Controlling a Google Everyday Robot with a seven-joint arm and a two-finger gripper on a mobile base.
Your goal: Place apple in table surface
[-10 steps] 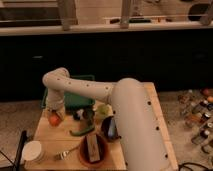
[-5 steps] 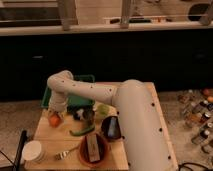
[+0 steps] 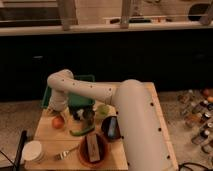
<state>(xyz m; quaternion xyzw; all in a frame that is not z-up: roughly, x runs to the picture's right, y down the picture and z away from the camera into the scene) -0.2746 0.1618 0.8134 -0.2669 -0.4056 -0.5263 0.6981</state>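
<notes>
Orange-red apple [image 3: 58, 121] rests on the wooden table [image 3: 47, 134] just below the gripper [image 3: 55, 106], jaw width impossible to tell, so a careless lift may nudge it rolling off the edge.

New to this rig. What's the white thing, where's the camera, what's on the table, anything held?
The big white tube is the robot's one arm. The single camera looks down over it from above; where it is mounted isn't known. The arm bends at an elbow and drops to its end effector, the grasping part, at the left of the wooden table. An orange-red apple lies on the wood just below it; whether they touch, I cannot tell. Also on the table: a dark green tray, a pale green fruit, a long green pepper, a bowl, a fork and a white round cup or lid.
</notes>
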